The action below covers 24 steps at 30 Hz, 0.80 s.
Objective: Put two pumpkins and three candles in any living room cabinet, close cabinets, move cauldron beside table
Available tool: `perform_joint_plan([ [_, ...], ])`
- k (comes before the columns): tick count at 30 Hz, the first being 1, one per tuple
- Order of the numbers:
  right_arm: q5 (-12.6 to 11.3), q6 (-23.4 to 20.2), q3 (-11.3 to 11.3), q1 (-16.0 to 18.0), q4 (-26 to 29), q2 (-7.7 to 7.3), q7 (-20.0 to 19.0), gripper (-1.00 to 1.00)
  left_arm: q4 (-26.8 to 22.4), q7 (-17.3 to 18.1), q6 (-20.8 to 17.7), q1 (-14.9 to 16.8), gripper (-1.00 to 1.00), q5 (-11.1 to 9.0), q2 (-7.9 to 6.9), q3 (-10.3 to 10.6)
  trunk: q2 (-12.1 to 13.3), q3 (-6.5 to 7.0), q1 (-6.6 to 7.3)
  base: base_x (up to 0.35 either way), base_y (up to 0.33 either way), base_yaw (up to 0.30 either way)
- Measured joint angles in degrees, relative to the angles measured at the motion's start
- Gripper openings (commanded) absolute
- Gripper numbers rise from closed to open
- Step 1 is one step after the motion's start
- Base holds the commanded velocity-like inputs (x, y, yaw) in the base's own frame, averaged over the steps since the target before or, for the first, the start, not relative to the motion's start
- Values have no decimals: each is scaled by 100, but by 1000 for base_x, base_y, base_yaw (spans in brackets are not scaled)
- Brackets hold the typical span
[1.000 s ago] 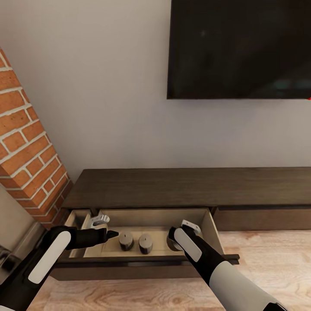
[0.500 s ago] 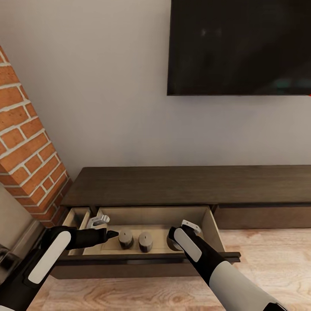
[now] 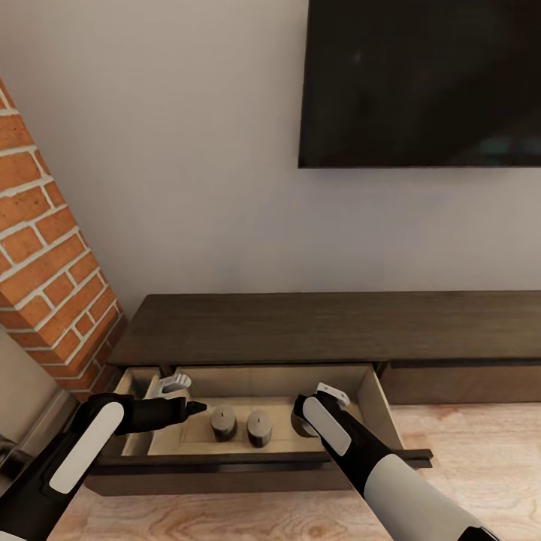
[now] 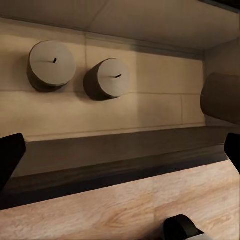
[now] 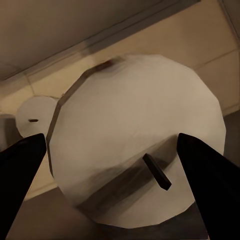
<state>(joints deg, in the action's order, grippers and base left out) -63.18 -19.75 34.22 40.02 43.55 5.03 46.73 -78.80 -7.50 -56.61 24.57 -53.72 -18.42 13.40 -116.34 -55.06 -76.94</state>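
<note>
The dark-brown cabinet (image 3: 330,324) has its left drawer (image 3: 372,391) pulled out. Two pale candles (image 3: 224,422) (image 3: 259,427) stand upright on the drawer floor, also seen in the left wrist view as candles (image 4: 51,65) (image 4: 106,79). My left gripper (image 3: 197,407) (image 4: 120,150) hovers open over the drawer's front edge, to the left of them. A third candle (image 3: 297,430) (image 5: 135,130) sits between the fingers of my right gripper (image 3: 306,415) (image 5: 120,165), low in the drawer's right part. The pumpkins, the cauldron and the table are out of view.
A brick pillar (image 3: 45,255) stands left of the cabinet. A black TV (image 3: 421,83) hangs on the wall above it. A closed drawer front (image 3: 466,383) lies to the right, with wood floor (image 3: 466,466) in front.
The whole picture has shifted slightly to the right, so the camera moved. Both arms hold the same pose, and the third candle stays with the right gripper.
</note>
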Motion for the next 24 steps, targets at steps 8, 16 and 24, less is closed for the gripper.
perform_joint_plan([
  [8,-2,-16,7,0,-3,-9,414,-100,1,0,1,0,100,0,18,3,0,0,-2,30,21,0],
  [16,-12,-15,5,0,-7,-8,671,-100,1,1,1,0,100,1,19,3,0,0,-2,1,0,0],
  [24,-11,-2,-4,0,-17,-9,699,-100,1,1,1,0,100,0,19,3,0,0,-1,46,0,0],
])
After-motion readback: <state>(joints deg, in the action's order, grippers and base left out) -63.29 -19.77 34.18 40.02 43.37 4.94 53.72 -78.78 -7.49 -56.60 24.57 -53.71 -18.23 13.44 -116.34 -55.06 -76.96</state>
